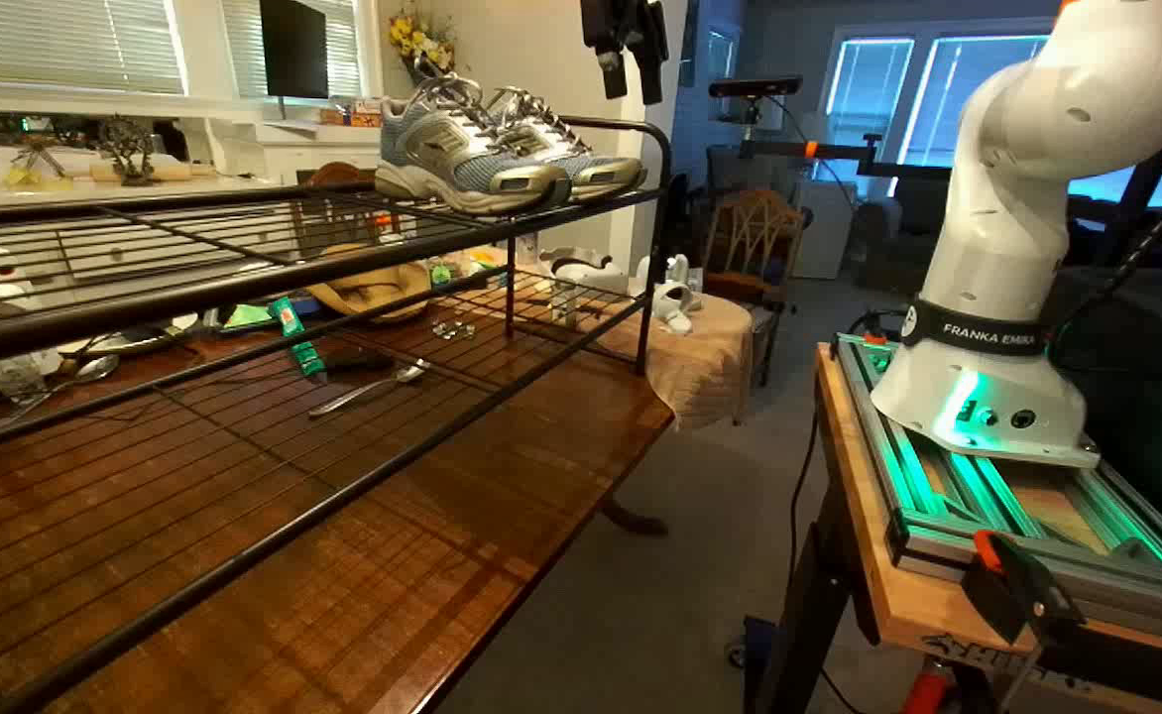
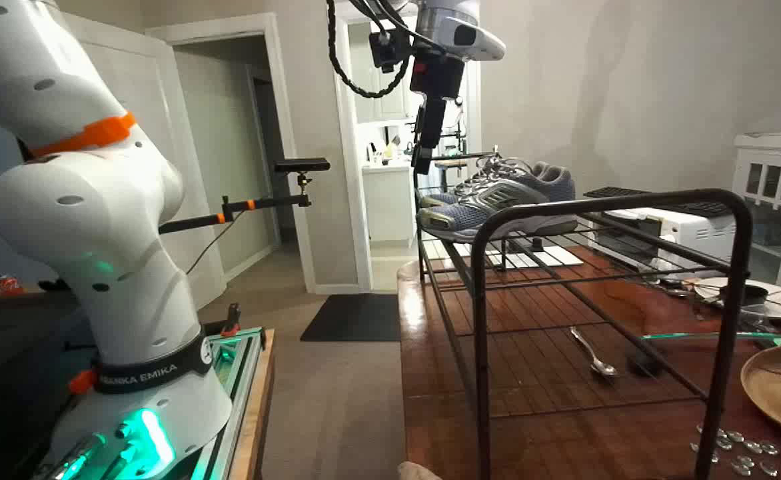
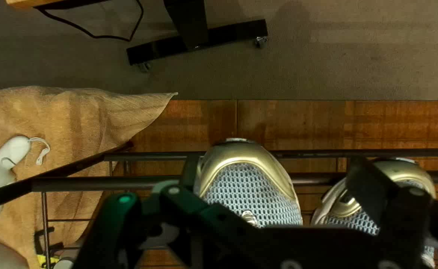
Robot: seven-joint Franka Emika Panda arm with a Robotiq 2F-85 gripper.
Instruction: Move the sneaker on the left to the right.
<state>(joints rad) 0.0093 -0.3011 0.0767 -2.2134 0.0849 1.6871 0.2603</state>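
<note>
Two matching silvery-grey sneakers stand side by side on the rack's upper shelf. The left sneaker (image 3: 249,183) lies between the finger outlines in the wrist view. It also shows in both exterior views, nearer the rack's end bar (image 1: 596,171) (image 2: 497,207). The right sneaker (image 3: 402,173) is partly covered by a finger in the wrist view; in the exterior views it stands beside the left one (image 1: 462,164) (image 2: 438,199). My gripper (image 3: 278,179) is open and empty. It hangs above the toes, apart from the shoes, in both exterior views (image 1: 632,87) (image 2: 422,160).
The black wire rack (image 1: 244,278) has two levels and stands on a wooden table (image 1: 502,516). A raised end bar (image 2: 617,199) rises near the sneakers. A spoon (image 2: 594,357), a straw hat (image 2: 780,387) and glass beads (image 2: 737,440) lie on the table.
</note>
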